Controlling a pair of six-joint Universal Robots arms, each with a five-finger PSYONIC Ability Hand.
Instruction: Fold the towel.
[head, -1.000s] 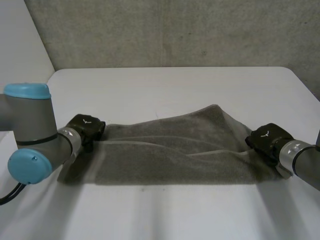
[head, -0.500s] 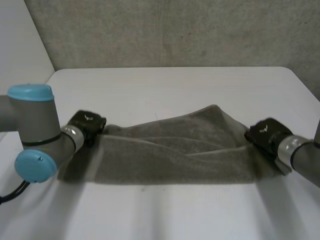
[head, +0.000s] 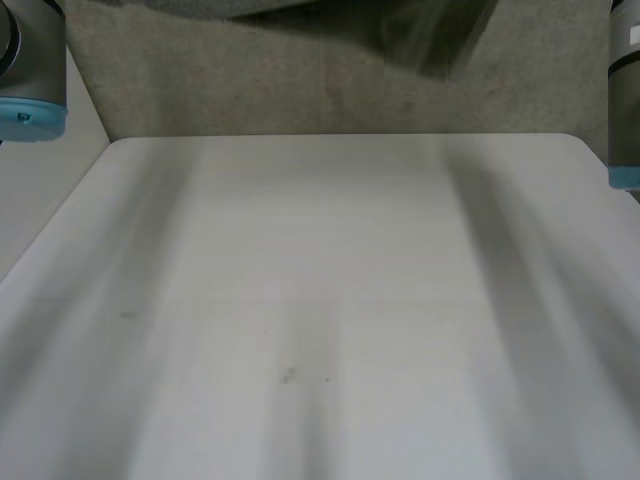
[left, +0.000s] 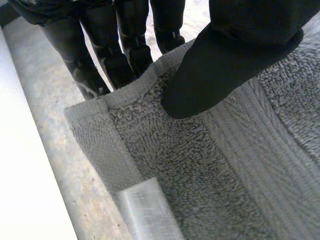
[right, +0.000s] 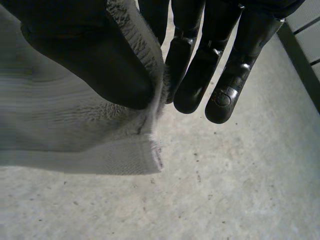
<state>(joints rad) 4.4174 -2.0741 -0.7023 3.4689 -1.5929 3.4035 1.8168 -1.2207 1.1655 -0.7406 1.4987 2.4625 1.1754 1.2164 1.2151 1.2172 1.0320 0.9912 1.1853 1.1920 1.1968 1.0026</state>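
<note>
The grey towel (head: 432, 36) hangs high above the white table (head: 320, 300), its lower edge swinging in front of the wall. My left hand (left: 235, 55) is shut on the towel (left: 200, 165) near a hemmed corner, thumb pressed on the near face and fingers (left: 125, 45) behind the edge. My right hand (right: 85, 50) is shut on the towel (right: 60, 135) at another corner. There the cloth is pinched between the thumb and the fingers (right: 225, 65). Both forearms, left arm (head: 30, 60) and right arm (head: 625, 90), are raised at the sides.
A concrete wall (head: 300, 90) stands right behind the table's far edge. Past the table's left side stands a pale panel. The right wrist view looks across to bare concrete (right: 225, 200).
Both arms have swung up, lifting the towel off the table to well above it. The left hand has closed on the towel's corner.
</note>
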